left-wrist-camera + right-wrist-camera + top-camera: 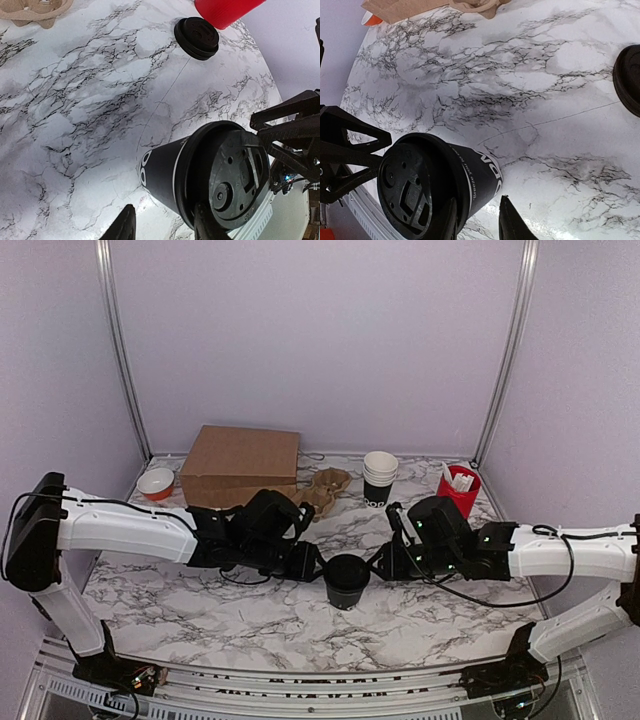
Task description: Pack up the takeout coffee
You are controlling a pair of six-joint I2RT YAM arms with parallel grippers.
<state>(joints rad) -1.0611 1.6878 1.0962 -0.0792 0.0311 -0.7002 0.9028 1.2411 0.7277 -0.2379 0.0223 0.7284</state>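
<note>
Two pairs flank the lidded cup (346,590) on the desk (180,590): our left fingers (124,230) and right fingers (512,222) stand part-spread astride its wall, probably steadying it, though we cannot tell real pinching

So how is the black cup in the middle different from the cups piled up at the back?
The middle cup wears a black lid, so its top is closed; the stacked cups are open, showing white rims. The middle cup is one cup on its own; the stacked cups are several nested together, beside the red tub. Both are black cups with white print.
</note>
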